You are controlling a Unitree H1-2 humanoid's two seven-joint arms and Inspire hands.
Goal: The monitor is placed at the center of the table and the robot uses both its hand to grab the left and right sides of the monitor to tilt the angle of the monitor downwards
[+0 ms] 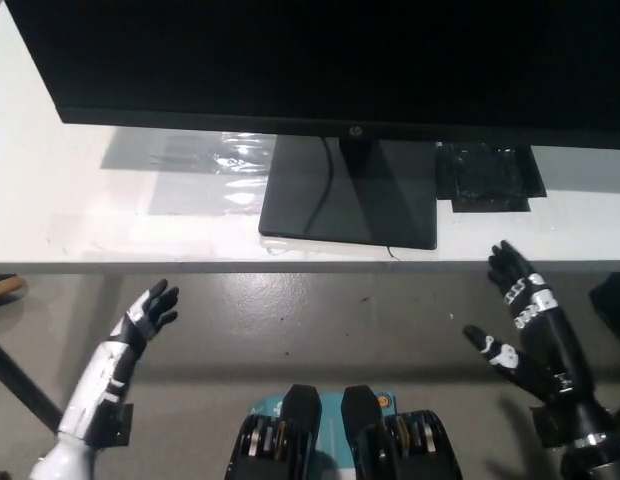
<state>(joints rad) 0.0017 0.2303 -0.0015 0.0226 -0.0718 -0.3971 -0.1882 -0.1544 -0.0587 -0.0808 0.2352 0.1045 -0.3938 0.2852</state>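
A large black monitor (320,60) fills the top of the head view, standing on a flat black base (350,195) on the white table (90,210). Its screen is dark. My white left hand (140,318) is raised at the lower left, below the table's front edge, fingers spread and holding nothing. My black right hand (525,320) is up at the lower right, also below the table edge, fingers apart and empty. Both hands are well clear of the monitor's sides.
A clear plastic sheet (205,160) lies on the table left of the base. A black mat (488,175) lies right of the base. A black table leg (20,385) stands on the grey floor at the left.
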